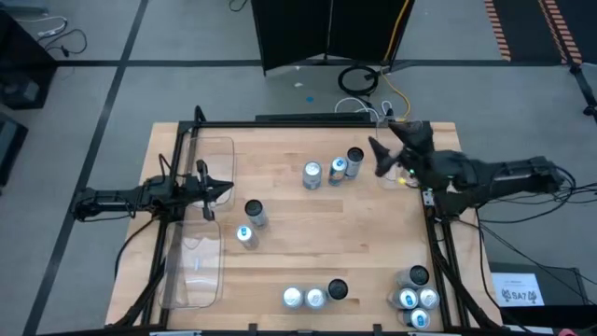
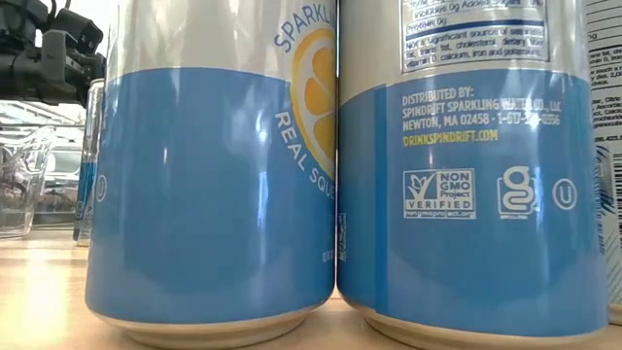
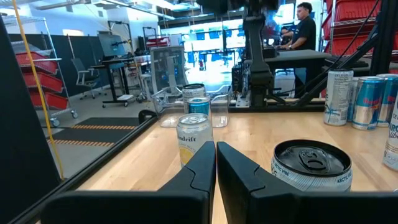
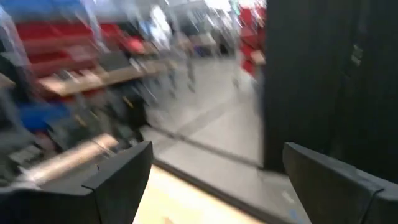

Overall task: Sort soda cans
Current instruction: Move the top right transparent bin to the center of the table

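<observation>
Right claw hangs spread wide and empty above the far right part of the wooden surface, near its right edge; its own wrist view shows two dark fingers far apart with nothing between them, over the surface's rim and the floor beyond. Just left of that claw stand three soda cans in a short row, and bare wood lies open between them and the near edge. Left claw is pressed narrow, fingertips together and holding nothing, at the left side over the far one of two clear plastic trays, rectangular see-through bins that lie end to end along the left edge. Between the trays and the row of three stand two more cans, one dark-topped, one blue-marked, upright and apart. Along the near edge, right of the trays, three cans stand side by side, the rightmost dark-topped. At the near right corner four cans cluster tight, touching. Seen level from the surface, two blue and silver cans stand smooth and glossy, touching at their sides.
</observation>
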